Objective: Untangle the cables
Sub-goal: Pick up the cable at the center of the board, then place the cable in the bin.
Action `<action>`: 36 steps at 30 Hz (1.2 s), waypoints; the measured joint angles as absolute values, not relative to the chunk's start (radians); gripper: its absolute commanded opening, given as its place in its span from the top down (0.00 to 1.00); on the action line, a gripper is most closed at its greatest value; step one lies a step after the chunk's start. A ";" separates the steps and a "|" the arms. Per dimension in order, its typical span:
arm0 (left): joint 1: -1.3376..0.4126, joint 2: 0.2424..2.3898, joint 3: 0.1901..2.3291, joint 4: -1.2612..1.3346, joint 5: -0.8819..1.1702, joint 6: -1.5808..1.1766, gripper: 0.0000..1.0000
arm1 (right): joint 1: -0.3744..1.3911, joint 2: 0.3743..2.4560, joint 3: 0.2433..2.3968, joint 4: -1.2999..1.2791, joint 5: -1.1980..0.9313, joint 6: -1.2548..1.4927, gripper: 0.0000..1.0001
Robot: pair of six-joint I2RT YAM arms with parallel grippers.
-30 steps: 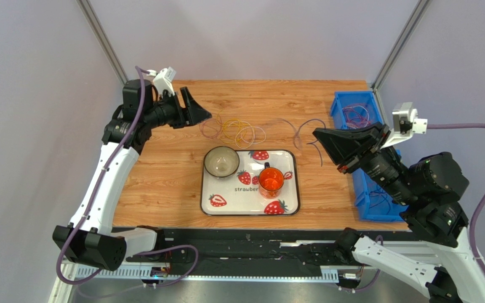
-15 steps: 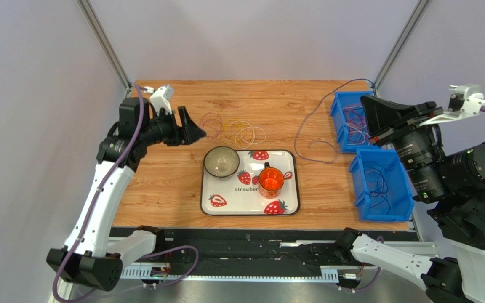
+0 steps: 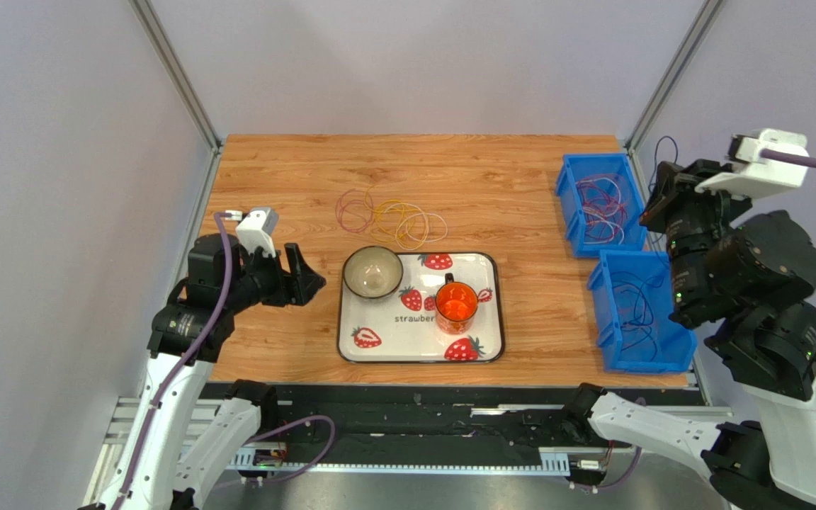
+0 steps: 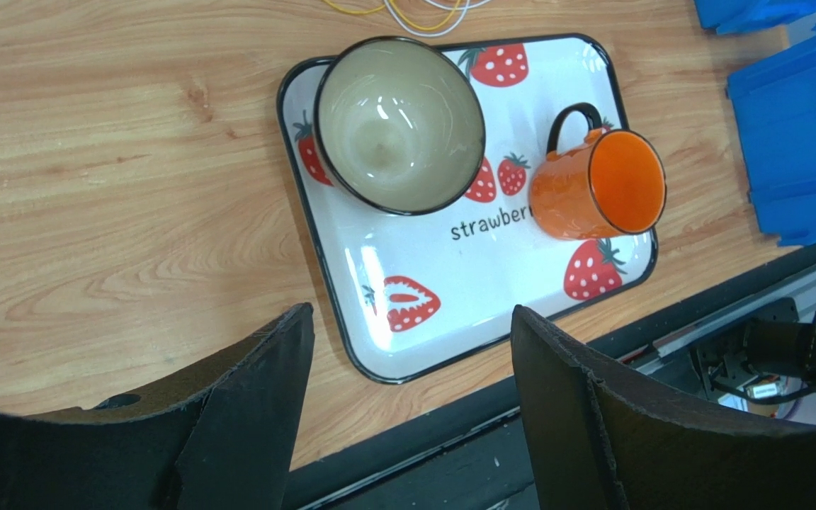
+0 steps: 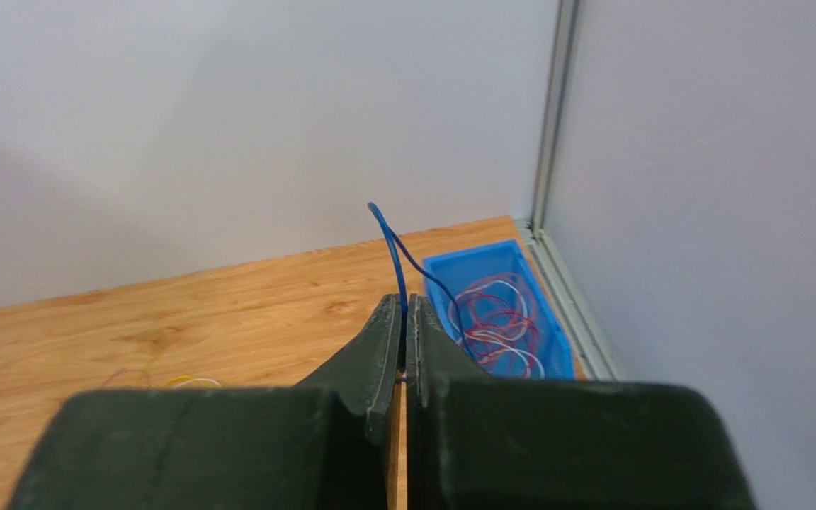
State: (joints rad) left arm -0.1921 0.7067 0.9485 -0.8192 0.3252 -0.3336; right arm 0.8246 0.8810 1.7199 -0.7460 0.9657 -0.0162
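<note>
White strawberry-print tray (image 3: 412, 338) and blue plastic bins (image 3: 646, 361) border thin coloured cable loops (image 3: 402, 221).
We see left gripper (image 4: 412, 324) low, jaws spread; right gripper (image 5: 403, 319) raised, pinching one blue cable (image 5: 388, 239).

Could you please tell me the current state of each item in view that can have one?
left tool: open, empty, left of the tray.
right tool: shut on the thin cable.
thin cable: pinched, looped above the fingers.
loose cables: tangled heap on the table, beyond the tray.
far bin: holds cables.
near bin: holds cables.
bowl: upright, empty, on the tray.
mug: upright, looks empty, on the tray.
tray: flat on the table.
</note>
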 measured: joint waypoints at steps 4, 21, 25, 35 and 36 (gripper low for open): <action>-0.192 0.700 0.936 -0.816 0.319 -0.334 0.24 | 0.824 0.941 1.753 -0.794 1.040 -0.044 1.00; -0.194 0.668 0.928 -0.802 0.297 -0.334 0.25 | -0.068 1.257 1.989 -1.240 0.341 0.263 1.00; -0.194 0.664 0.928 -0.802 0.297 -0.334 0.25 | -0.078 1.214 1.988 -1.240 0.257 0.292 1.00; -0.195 0.665 0.927 -0.802 0.293 -0.334 0.26 | -0.122 1.160 1.975 -1.241 0.247 0.299 1.00; -0.195 0.665 0.927 -0.801 0.293 -0.334 0.26 | -0.125 1.160 1.975 -1.241 0.253 0.299 1.00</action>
State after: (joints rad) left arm -0.1947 0.6651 0.9272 -0.8013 0.2928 -0.3340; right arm -0.1249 1.1603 1.9747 -1.2411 0.2527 0.2989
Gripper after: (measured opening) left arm 0.746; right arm 0.010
